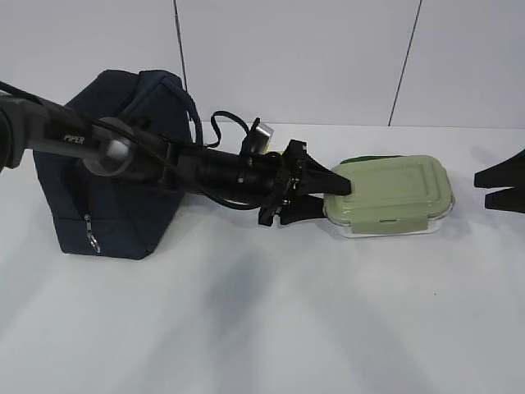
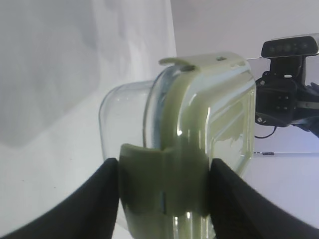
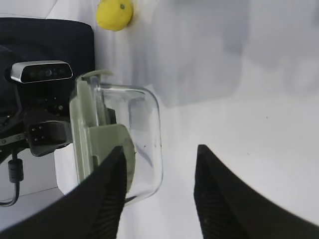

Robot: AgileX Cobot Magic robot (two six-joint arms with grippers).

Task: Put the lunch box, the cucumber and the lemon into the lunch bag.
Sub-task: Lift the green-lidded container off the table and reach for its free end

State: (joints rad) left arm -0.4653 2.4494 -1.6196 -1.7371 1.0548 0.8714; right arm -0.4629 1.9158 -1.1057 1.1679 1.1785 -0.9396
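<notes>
The left gripper [image 1: 343, 199] had its 2 jaws closed on the short end of the lunch box [image 1: 392, 194], one on top of the green lid, one under the clear bottom. The left wrist view showed the black fingers [image 2: 99, 199] squeezing the box at its clip, w/ no gap. So the box was held.

The box looked like it sat on the white table [image 1: 246, 328], right of the middle. I couldn't tell if it was lifted a bit. A dark green bit peeked out behind the box, prob. the cucumber [image 1: 365, 158]. The lemon [image 3: 114, 13] lay on the table farther off, seen clearly only in the right wrist view.

The right gripper [image 1: 499, 187] was at the right side, near the box but not touching it. Its jaws stood apart w/ nothing betw. them.

The lunch bag [image 1: 107, 164] stood at the left, behind the left arm. I couldn't see if its top was open.

Step in hand, I think: box first. Next move prob. needs the right gripper to take the box's right end, then a carry left to the bag, keeping the box flat so it fits thru the top. Cucumber & lemon were not done yet.
</notes>
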